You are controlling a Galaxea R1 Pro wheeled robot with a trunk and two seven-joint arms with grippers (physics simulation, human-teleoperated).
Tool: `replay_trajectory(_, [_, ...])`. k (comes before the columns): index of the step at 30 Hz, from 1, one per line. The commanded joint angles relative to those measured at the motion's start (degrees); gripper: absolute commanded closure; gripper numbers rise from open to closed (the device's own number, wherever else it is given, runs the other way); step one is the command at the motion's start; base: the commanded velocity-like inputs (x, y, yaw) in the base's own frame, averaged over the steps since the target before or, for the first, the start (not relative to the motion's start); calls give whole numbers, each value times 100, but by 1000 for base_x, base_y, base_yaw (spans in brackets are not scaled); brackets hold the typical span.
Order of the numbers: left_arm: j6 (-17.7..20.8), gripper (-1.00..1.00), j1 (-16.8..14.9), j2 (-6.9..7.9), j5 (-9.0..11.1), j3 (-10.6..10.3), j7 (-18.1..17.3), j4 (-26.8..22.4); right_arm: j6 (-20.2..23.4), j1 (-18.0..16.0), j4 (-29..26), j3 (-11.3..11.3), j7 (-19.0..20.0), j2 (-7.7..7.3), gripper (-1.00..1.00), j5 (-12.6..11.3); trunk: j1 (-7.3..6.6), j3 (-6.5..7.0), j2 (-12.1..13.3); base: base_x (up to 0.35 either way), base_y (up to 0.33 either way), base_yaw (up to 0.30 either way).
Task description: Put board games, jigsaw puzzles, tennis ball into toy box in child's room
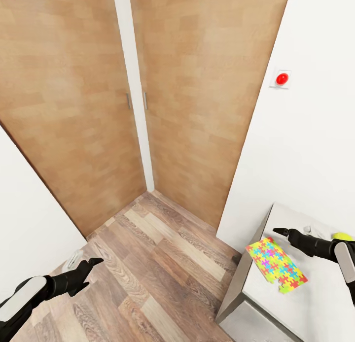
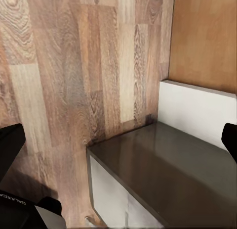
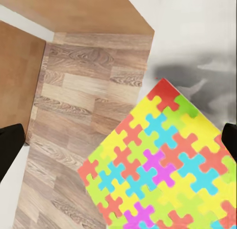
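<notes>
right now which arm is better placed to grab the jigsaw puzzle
Right. The right gripper hovers over the table just above the jigsaw puzzle, while the left gripper hangs over the floor across the room.

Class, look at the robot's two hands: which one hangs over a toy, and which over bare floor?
The right hand hangs over the multicoloured jigsaw puzzle on the pale grey table. The left hand hangs over wooden floor.

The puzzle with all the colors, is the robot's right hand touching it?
Apart. In the right wrist view, the jigsaw puzzle lies flat on the table, between the dark fingertips at the picture's edges; the right gripper hovers, holding nothing.
</notes>
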Motion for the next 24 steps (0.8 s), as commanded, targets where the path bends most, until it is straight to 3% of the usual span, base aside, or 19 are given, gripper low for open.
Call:
replay_trajectory(1, [-3,-100,-4,6,62,-13,50,-10,27,-7,-1,-13,42,2,-100,36,4,-11,-12,0,0,-259])
replay_trajectory(15, [-1,-100,-4,5,62,-17,50,-16,40,-7,14,4,39,23,-100,29,4,-11,-12,0,0,-267])
replay_trajectory(24, [-2,-100,-4,0,62,-23,50,-15,221,11,30,12,41,44,-100,27,4,-11,-12,0,0,-108])
